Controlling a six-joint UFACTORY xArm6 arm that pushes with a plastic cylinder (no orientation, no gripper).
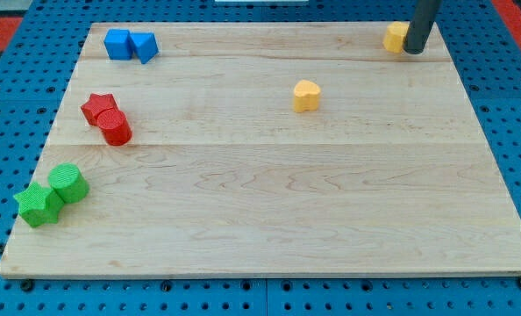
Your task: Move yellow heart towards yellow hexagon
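A wooden board [269, 219] lies on a blue pegboard [15, 105] and carries all the blocks. The yellow heart [306, 95] sits alone in the upper middle of the board, a little toward the view's right. The yellow hexagon [396, 37] is near the top right corner, well apart from the heart, up and to its right. My rod [421, 22] comes down from the view's top edge, nearly upright, and my tip [413, 51] rests just beside the hexagon on its right side; whether it actually touches the block I cannot tell, since the rod hides part of it. The rod has no jaws and holds nothing. My tip is far from the heart. At the top left, a blue cube [117, 44] and a blue triangle [144, 46] touch each other. Below them, along the left side, a red star [97, 107] touches a red cylinder [115, 127]. Near the bottom left, a green cylinder [67, 183] touches a green star [38, 204].
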